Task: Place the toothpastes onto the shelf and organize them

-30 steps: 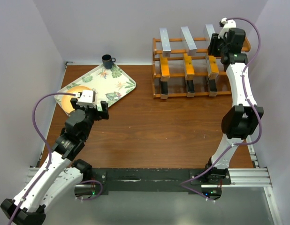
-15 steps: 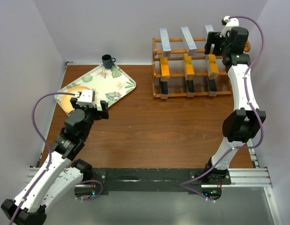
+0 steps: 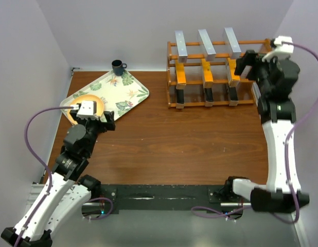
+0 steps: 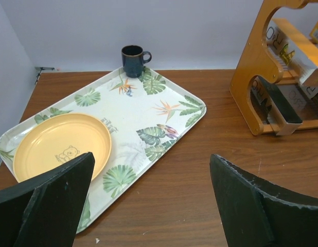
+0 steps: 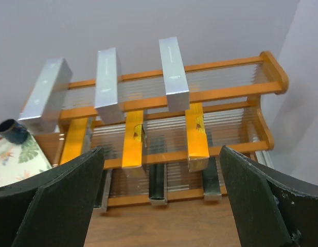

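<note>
Read the overhead view as a clock, with the arm bases at 6. Your left gripper (image 3: pixel 100 121) hangs at about 9 o'clock, at the near edge of the leaf-patterned tray (image 3: pixel 129 95). Its fingers (image 4: pixel 51 200) are spread wide and released, with nothing between them. An orange-yellow plate (image 4: pixel 61 146) lies on the tray's left end, just ahead of that gripper. A dark mug (image 3: pixel 118 67) stands on the tray at 11 o'clock, in its far corner.

The shelf (image 3: pixel 171 82) sits at 1 o'clock, against the far wall. You can see all nine toothpastes (image 3: pixel 207 72) on it, in three columns. Three silver-grey boxes (image 5: pixel 106 82) lie on the top tier, three orange-yellow boxes (image 5: pixel 132 136) on the middle tier and three black boxes (image 3: pixel 207 94) on the bottom one.

Your right gripper (image 3: pixel 246 63) is at 2 o'clock, near the shelf's right end. Its fingers (image 5: pixel 267 206) stand wide apart and released, gripping nothing and clear of the boxes.
</note>
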You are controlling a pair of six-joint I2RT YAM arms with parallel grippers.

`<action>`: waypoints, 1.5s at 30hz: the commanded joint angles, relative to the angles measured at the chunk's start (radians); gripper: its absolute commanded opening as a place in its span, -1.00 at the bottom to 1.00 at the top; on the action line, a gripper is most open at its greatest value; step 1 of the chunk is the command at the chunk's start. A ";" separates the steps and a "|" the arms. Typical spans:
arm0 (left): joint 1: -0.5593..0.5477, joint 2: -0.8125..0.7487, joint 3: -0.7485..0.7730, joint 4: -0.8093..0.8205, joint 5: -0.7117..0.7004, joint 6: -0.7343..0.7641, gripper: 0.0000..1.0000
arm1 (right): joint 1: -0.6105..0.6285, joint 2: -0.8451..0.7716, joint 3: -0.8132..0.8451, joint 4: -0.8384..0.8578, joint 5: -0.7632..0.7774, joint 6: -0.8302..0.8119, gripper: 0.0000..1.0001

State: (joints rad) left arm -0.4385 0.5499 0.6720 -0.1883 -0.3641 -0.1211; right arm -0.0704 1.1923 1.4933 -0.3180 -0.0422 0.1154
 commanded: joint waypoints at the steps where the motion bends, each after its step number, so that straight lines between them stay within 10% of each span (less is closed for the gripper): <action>1: 0.009 -0.059 -0.011 0.036 -0.019 -0.017 1.00 | 0.003 -0.224 -0.193 0.025 0.039 0.090 0.97; 16: 0.009 -0.352 -0.120 0.122 0.002 -0.012 0.99 | 0.101 -0.874 -0.642 -0.153 0.235 0.083 0.97; 45: 0.011 -0.475 -0.167 0.122 -0.219 0.001 1.00 | 0.187 -1.086 -0.864 -0.035 0.281 0.053 0.97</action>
State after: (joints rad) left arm -0.4374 0.0917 0.5087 -0.1112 -0.5461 -0.1352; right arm 0.1123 0.1146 0.6292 -0.3927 0.2226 0.1707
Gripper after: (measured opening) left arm 0.995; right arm 0.983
